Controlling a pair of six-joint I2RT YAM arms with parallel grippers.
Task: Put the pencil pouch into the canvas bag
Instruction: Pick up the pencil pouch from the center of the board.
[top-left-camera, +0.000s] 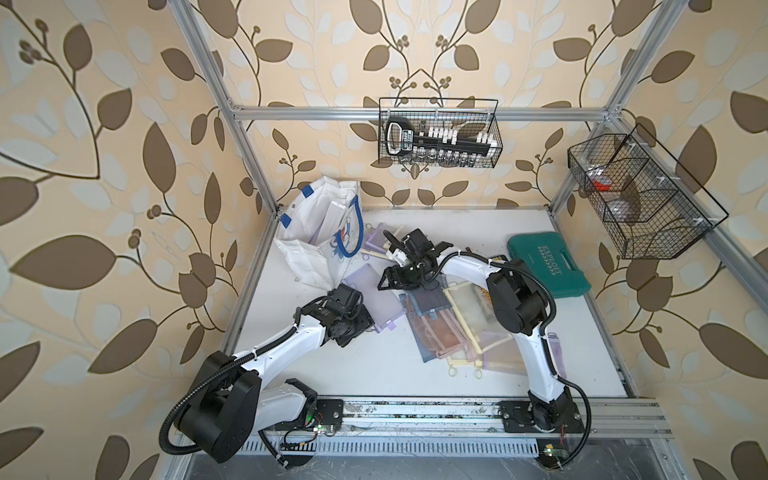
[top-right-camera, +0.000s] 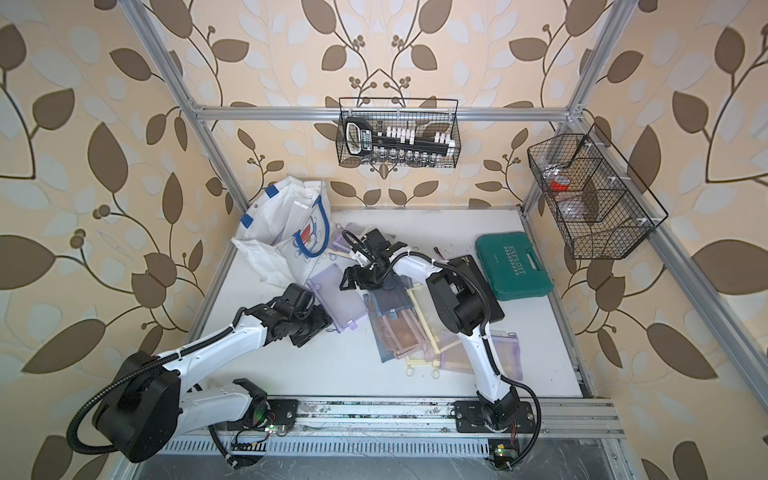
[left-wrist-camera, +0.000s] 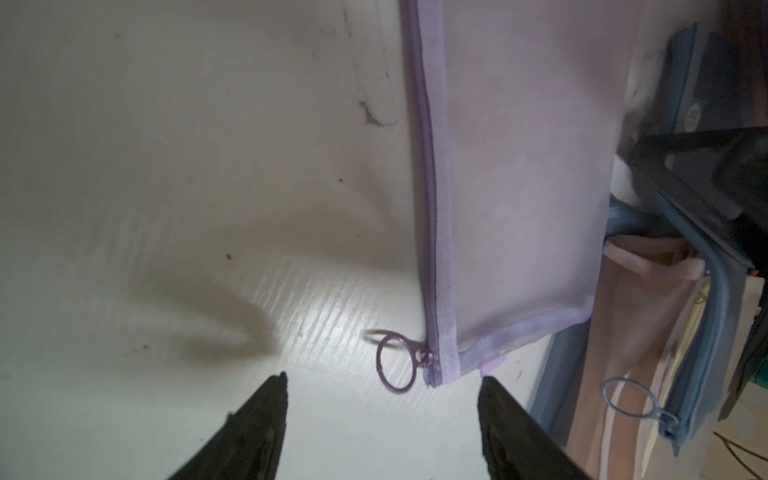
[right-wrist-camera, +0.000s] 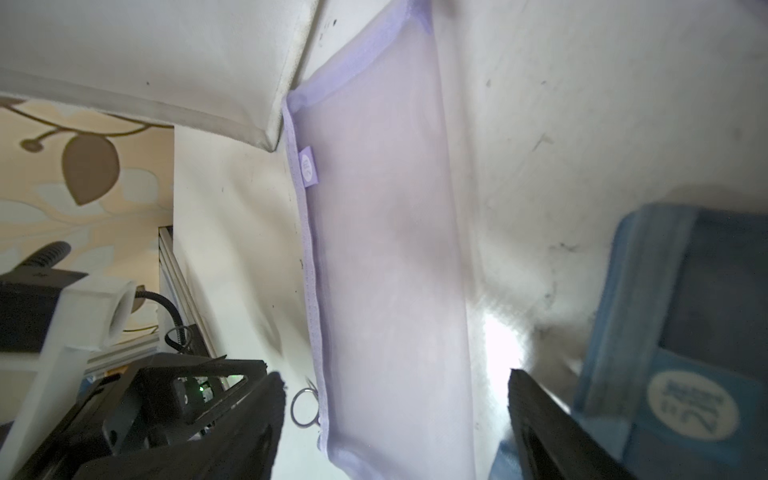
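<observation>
1. First, locate the pencil pouch (top-right-camera: 333, 300): translucent purple, flat on the table (top-right-camera: 353, 374), one short end at the bottom corner of the canvas bag (top-right-camera: 274, 224), the opposite end near the pile of other pouches (top-right-camera: 399, 332). Not yet in the bag.
2. Note the zipper pull ring (left-wrist-camera: 415, 351) at the pouch corner nearest the left arm, flat on the table and clear of the mesh. Judged a usable pick point on a thin, limp item.
3. Check the left gripper (left-wrist-camera: 383, 379): jaws parted, empty, poised over that zipper corner, with ring and corner between the fingertips in the left wrist view. Contact with the pouch not confirmable.
4. Check the right gripper (right-wrist-camera: 395, 374): jaws spread wide, holding nothing, straddling the pouch across its width. Probably placed so to pinch the mesh or to pin it against sliding.
5. Read the bag as slumped upright in the far corner on the left arm's side, mouth up and partly open. Likely kept close to shorten the carry.
6. Expect sag on lifting: thin mesh, no visible contents.
7. Disregard the teal tool case (top-right-camera: 513, 266), well apart beyond the right arm.
</observation>
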